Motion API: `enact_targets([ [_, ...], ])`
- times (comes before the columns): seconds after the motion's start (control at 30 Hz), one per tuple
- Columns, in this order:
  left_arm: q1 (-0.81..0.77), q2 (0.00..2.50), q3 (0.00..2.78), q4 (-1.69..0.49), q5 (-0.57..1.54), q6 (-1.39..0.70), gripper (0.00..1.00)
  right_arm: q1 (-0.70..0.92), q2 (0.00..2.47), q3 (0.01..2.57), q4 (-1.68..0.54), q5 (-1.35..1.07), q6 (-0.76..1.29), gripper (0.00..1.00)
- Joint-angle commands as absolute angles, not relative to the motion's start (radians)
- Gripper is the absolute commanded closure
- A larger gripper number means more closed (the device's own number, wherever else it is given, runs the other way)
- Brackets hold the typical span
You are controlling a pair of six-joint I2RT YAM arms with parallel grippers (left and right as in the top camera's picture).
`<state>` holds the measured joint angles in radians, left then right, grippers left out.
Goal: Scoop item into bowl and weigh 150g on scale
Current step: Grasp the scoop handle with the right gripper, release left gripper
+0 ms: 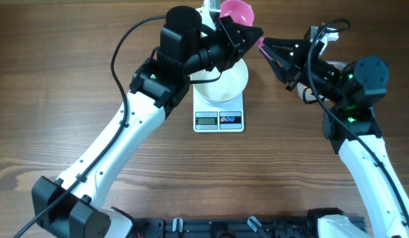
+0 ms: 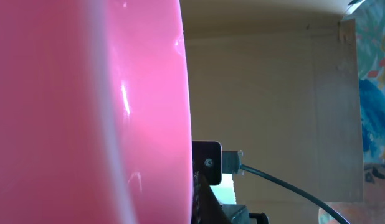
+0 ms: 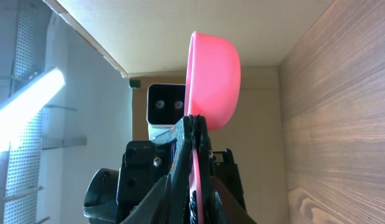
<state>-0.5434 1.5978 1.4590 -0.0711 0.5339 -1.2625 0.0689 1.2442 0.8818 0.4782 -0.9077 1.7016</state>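
My left gripper [image 1: 247, 33] was closed on the pink scoop [image 1: 236, 10], held up at the far side of the table [image 1: 59, 79], beyond the white bowl [image 1: 224, 89]. From my left wrist, the scoop's glossy pink wall filled the whole left half of the view, pressed in close.

The bowl sat on the scale [image 1: 218, 121], covering most of its platform. Only the display and button panel on the near edge stayed clear. The part of the bowl's inside that I could see past my left arm was plain white. The far-left part of the bowl was hidden under my left wrist.

My right gripper [image 1: 265, 45] came in from the right, its tips pointing left and just beside the tips of my left one. A short pink end of the scoop's handle [image 1: 261, 41] showed at the spot where they met. From my right wrist, my fingers stood close together with a thin pink strip of handle running between them and the scoop's cup rising above. I could not tell whether those jaws were truly clamped on it.
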Motion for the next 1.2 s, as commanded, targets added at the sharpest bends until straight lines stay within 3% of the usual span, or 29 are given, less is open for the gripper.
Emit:
enact_targets([
  [0.0, -0.548, 1.598, 1.464, -0.064, 0.557, -1.269, 0.96, 0.072, 1.241, 0.909, 0.485, -0.891, 1.705, 0.80],
  [1.17, -0.548, 1.599, 1.464, -0.045, 0.556, -1.269, 0.96, 0.072, 1.241, 0.909, 0.485, -0.925, 1.757, 0.93],
])
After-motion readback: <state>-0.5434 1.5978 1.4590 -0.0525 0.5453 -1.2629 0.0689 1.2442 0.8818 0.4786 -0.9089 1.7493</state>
